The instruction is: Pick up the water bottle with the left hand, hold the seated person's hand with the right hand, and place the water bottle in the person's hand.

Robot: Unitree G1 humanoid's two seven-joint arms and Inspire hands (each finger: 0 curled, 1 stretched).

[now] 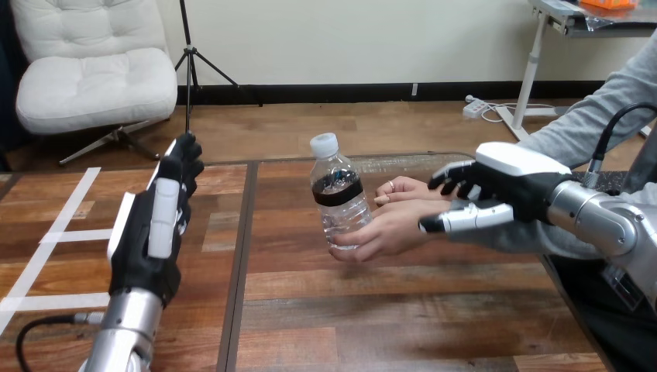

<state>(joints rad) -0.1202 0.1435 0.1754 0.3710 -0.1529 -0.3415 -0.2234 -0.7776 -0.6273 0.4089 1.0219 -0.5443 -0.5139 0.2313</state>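
Two robot hands over one wooden table [403,310], and the handover geometry looks settled. Right arm comes in from the view's right edge; right hand [507,182] hovers just over and beside the person's wrist [435,208], fingers and thumb open, so I read that as no grip on the wrist. Left hand [151,225] is raised at the view's left with its fingers straight, pointing away from the robot and holding nothing. It is well apart from the bottle, with bare table between them. The person's nearer hand [391,232] is palm-up-ish, its fingers wrapped round the base of the water bottle [339,198]. The person's farther hand [403,188] rests just behind the bottle. Bottle long axis is near vertical, top leaning slightly toward the view's left, white cap [324,144] up. Key relation: the bottle lies to the right of the left hand's fingers and much nearer the right hand. Judgement: placement looks done, so the next move is probably just backing the open right hand away. Risk is jogging the person's arm and tipping the bottle.
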